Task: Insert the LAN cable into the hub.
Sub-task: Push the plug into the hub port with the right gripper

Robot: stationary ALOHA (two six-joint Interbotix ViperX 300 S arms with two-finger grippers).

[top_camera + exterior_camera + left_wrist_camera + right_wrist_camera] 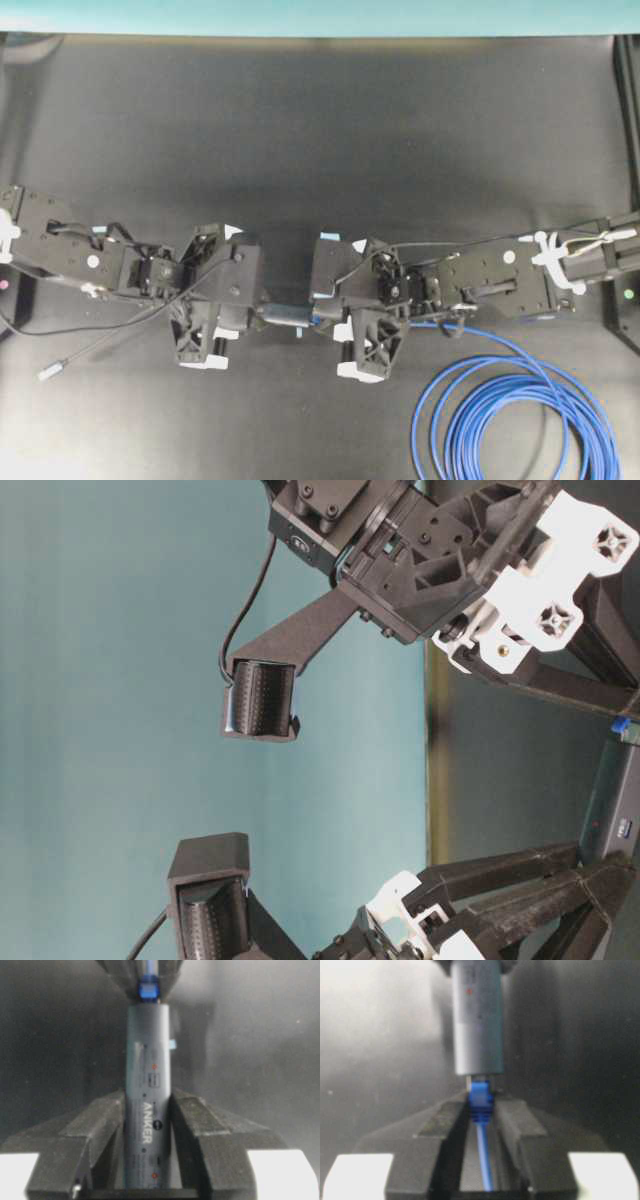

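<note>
Between my arms, left claw (147,1160) pinches the hub (147,1085), right claw (480,1145) pinches the LAN cable (481,1102); slight misalignment could jam the plug.

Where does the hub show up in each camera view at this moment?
Overhead: the hub sits low-centre, level between the two grippers.
Table-level: at the far right edge, a grey upright bar, probably the hub.
Left wrist: centre, upright, clamped in the left gripper.
Right wrist: top centre, hanging down.
Shared landmark: the blue LAN cable plug at the hub's end.

LAN cable (520,400) coil cropped below, plug seating blurred
</note>
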